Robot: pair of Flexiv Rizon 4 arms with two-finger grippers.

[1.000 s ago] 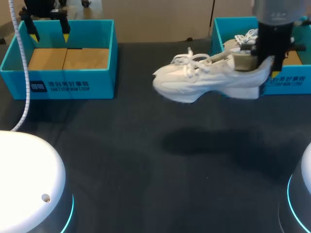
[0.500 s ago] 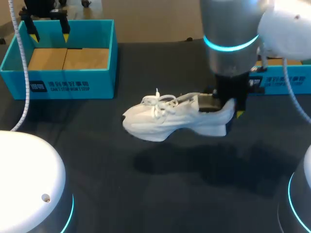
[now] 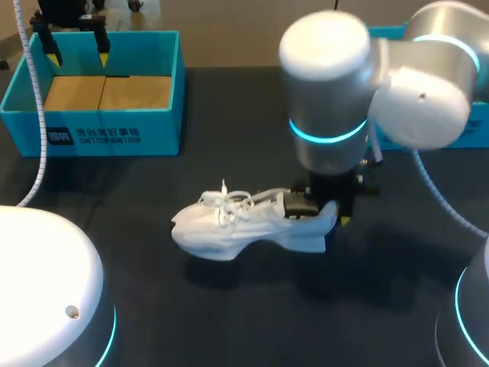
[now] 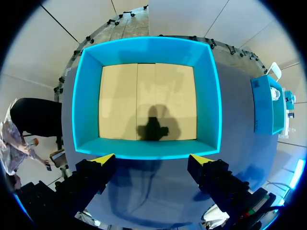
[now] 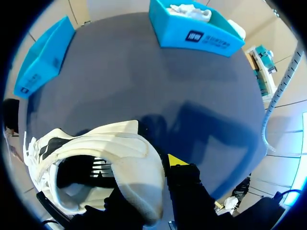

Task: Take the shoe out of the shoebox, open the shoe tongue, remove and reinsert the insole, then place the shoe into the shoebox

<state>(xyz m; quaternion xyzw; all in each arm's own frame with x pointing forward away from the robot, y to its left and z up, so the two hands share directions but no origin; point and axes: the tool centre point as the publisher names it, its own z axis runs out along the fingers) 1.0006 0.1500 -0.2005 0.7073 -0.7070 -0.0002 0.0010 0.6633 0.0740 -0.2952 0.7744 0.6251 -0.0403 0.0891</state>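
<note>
A white laced shoe (image 3: 241, 223) lies sole-down low at the table's middle, toe pointing left; whether its sole touches the table I cannot tell. My right gripper (image 3: 330, 205) is shut on the shoe's heel wall (image 5: 139, 172), one yellow-tipped finger (image 5: 176, 161) outside and the other hidden inside the shoe. Mostly hidden by my right arm in the head view, the blue shoebox (image 5: 192, 31) at the back right holds another white shoe (image 5: 189, 9). My left gripper (image 3: 76, 42) hangs open over the empty blue box (image 4: 146, 96) at the back left, fingertips (image 4: 103, 159) spread wide.
The left blue box (image 3: 99, 84) has a bare cardboard floor. My right arm (image 3: 336, 99) reaches over the table's middle and covers most of the right box (image 3: 474, 122). Dark tabletop (image 3: 252, 306) lies open in front of the shoe.
My right arm has carried the shoe from beside the right box leftward, nearer and down to the table's middle. The left arm has not moved.
</note>
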